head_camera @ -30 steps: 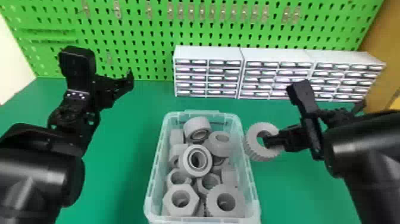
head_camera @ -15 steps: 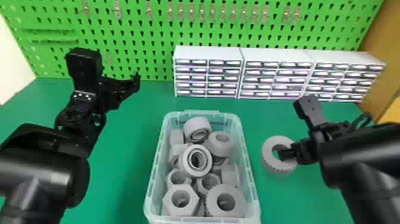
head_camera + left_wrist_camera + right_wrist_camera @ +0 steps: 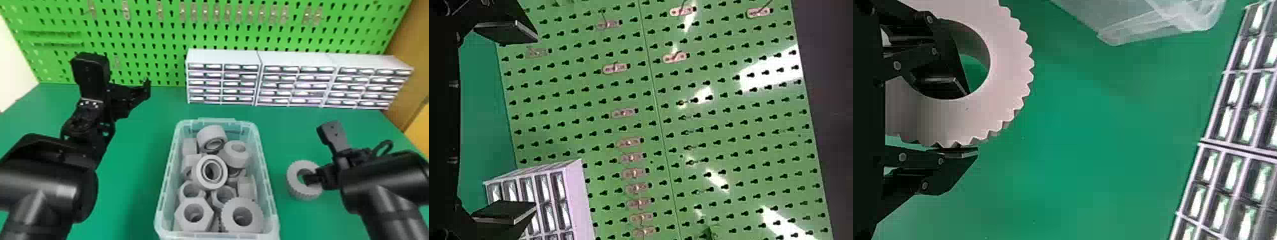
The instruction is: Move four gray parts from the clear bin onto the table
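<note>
Gear point(image 3: 292, 175), gray and toothed, sits in the right gripper point(image 3: 971, 122): one finger is inside its bore, the other against the outer teeth, so the jaws pinch the ring's wall. Its bore faces up; whether its underside touches the green table point(image 3: 137, 198) I cannot tell. The step in hand looks like setting this part down. Next, I judge, the right gripper should lower it until it lies flat, if it doesn't already, part its fingers slightly, then lift straight out; leaving sideways could drag the gear by its bore.

To that gripper's left is the clear bin point(image 3: 266, 178), holding more gray parts, including a hex nut point(image 3: 182, 220) and a bearing point(image 3: 198, 174) lying on top of others. A further pick should follow there. Farther left, past the bin, the left gripper point(image 3: 536, 121) is held up, fingers wide and empty, facing the pegboard point(image 3: 143, 41).
</note>
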